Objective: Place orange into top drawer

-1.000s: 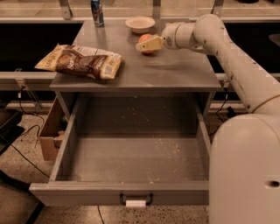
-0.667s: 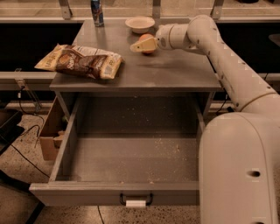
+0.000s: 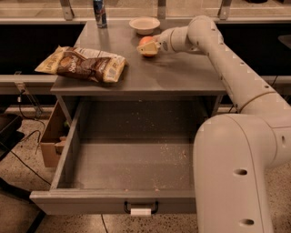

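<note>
The orange point(image 3: 145, 41) is on the back of the grey cabinet top point(image 3: 182, 73), just in front of the beige bowl point(image 3: 144, 24). My gripper point(image 3: 148, 48) reaches in from the right and is closing on the orange, with beige fingers point(image 3: 152, 50) under and beside it. The top drawer point(image 3: 132, 154) is pulled wide open below the cabinet top. Its speckled floor holds nothing. Its black handle point(image 3: 141, 207) and white label point(image 3: 140, 212) face the front. The gripper is well behind and above the drawer opening.
A brown and yellow chip bag point(image 3: 84, 63) lies on the left of the cabinet top. A blue can point(image 3: 100, 8) stands at the back left. A cardboard box point(image 3: 51, 141) sits on the floor left of the drawer. My arm point(image 3: 236, 150) fills the right side.
My gripper has moved a little to the left along the back of the cabinet top, and the orange has stayed about where it was. The drawer, bag and bowl have not moved.
</note>
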Tool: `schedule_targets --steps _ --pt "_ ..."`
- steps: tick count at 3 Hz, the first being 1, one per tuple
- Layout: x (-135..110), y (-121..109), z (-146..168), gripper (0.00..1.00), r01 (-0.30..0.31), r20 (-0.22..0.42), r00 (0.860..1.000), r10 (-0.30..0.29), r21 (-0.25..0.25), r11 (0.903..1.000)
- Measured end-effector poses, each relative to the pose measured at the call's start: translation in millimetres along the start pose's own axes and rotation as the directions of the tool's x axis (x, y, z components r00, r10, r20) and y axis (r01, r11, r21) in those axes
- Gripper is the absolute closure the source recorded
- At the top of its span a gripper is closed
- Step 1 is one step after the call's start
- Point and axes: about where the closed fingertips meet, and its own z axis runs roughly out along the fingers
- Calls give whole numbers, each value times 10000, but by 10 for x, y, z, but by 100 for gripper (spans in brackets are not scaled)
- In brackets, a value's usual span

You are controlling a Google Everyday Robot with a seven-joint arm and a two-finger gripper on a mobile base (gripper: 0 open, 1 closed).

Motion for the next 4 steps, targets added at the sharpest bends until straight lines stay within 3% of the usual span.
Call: schedule_targets --steps 1,2,3,4 --pt "161 5 82 65 -174 -513 9985 172 -25 9998" --pt "129 -1 67 88 -184 -529 9984 183 -22 9998" --pt "125 -1 66 100 -183 -529 9984 182 -22 9998" --pt "89 -5 55 100 -87 -535 9985 88 24 10000"
